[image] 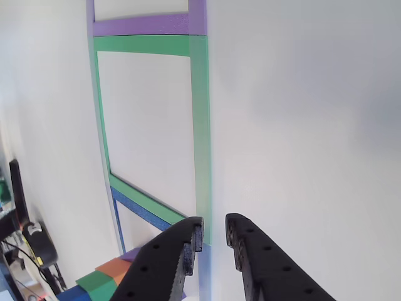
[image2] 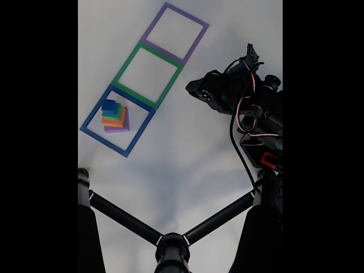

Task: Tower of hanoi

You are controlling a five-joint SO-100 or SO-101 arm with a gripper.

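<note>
Lots is cut off here. In the other view the stack of blocks (image: 106, 279) sits in the bottom-left corner, half hidden behind the left black finger; you can pick out bits of purple, orange, green and blue, and that's about it. The gripper (image: 215, 233) comes in from the bottom edge with its fingers (image: 188, 241) slightly apart, just a narrow gap between the tips, nothing in between. Their tips hang over the green square (image: 200, 125) taped on the white desk (image: 301, 125), right over its right-hand strip. The purple square (image: 144, 25) is chopped off by the top edge, and of the blue square (image: 135, 207) only a slanted strip and parts of both side strips show.

The fixed view clears things up: the stack (image2: 114, 115) stands inside the blue square (image2: 91, 133), toward its upper left part, blue block on top, then green, orange, purple at the bottom. The green square (image2: 170, 77) and purple square (image2: 193, 23) are bare inside. The arm (image2: 239, 96) is at the right, well apart from the stack, and its fingers are hard to make out there. A dark tripod-like stand (image2: 170, 247) blocks the bottom. There are black bars on both sides. Can't read any writing or labels anywhere.
</note>
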